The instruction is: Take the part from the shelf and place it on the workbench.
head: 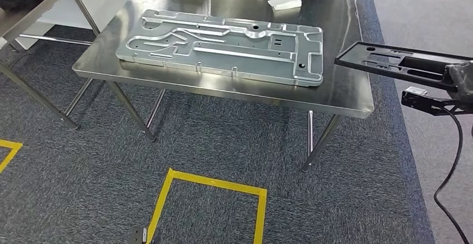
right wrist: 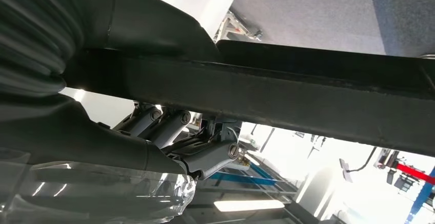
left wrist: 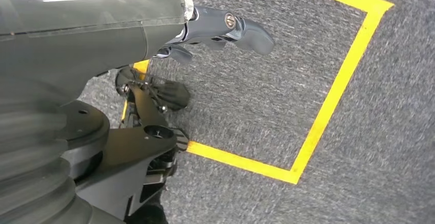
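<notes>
No readable text, labels, brands or numbers are showing on any surface in the head view or either wrist view.

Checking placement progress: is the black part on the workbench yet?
No. The black part is held by the right robot hand, off the workbench edge.

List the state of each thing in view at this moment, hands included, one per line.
Black part: held off the right edge of the workbench, in the air, not yet set down.
Right hand: grips the black part.
Left hand: holds nothing, hanging over the carpet by the yellow tape square.
Grey metal panel: lying flat on the workbench.
Workbench: standing, steel top.
White block: resting at the workbench's far side.
</notes>
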